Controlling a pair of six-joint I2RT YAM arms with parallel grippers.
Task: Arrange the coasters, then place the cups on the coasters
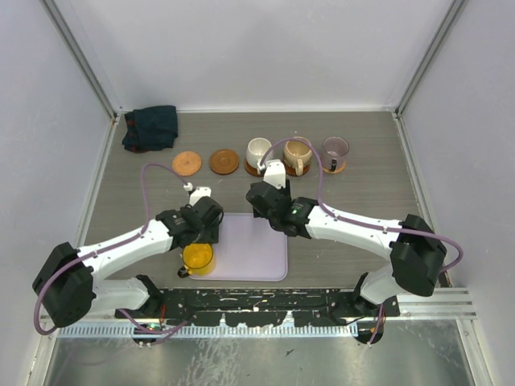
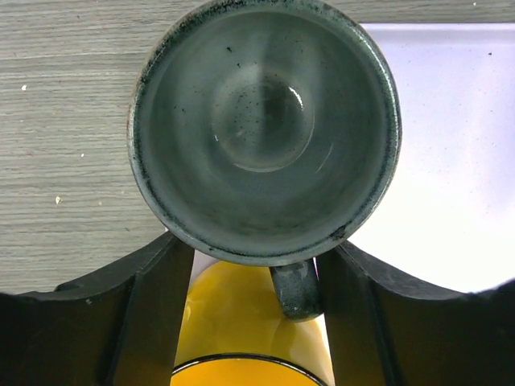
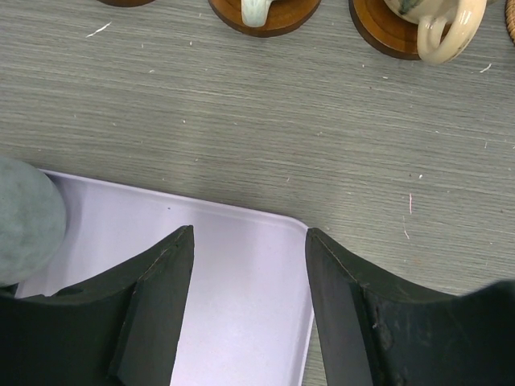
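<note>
Black right gripper [image 3: 248, 233], jaws apart and empty, hangs over a lavender rectangular tray's [image 3: 121, 209] corner on a grey wood-grain table [image 3: 241, 121], a grey-green ceramic cup [image 3: 28, 213] at the left edge.

coasters [image 1: 186, 163] 5 | cups [image 1: 258, 151] 5 | tray [image 1: 257, 257] 1 | cloth [image 1: 150, 127] 1

Bright, even light from above leaves only soft, faint shadows on the table [image 1: 378, 185]. From the left wrist the lavender tray [image 2: 451, 145] bleaches almost white, and the grey-green cup [image 2: 264, 129] carries a dull sheen inside.
</note>
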